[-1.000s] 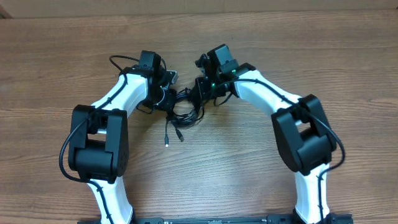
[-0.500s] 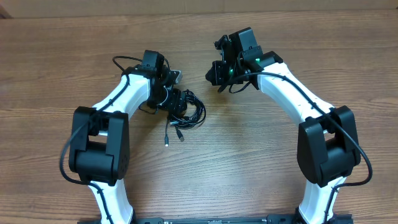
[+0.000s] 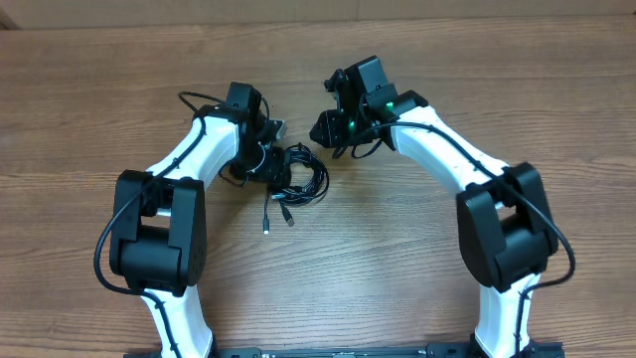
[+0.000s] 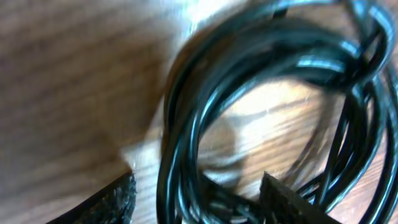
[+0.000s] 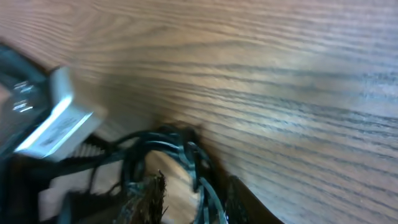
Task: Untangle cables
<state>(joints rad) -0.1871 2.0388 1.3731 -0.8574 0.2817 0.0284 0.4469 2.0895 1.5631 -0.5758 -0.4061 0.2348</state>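
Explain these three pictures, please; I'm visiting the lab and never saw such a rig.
Two white-and-black robot arms, the left arm and the right arm, stand at a brown wooden table. One picture looks down from above; the other two come from a camera on each wrist, close and blurry. On the table lies a tangled bundle of thin black cables. The left gripper is open, its fingers either side of some loops. The right gripper is slightly open near the bundle; whether it holds a strand I cannot tell.

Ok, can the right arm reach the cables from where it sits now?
Probably yes. The right gripper hangs just beyond the cables, with only bare table between them; the left gripper covers just the bundle's left side.
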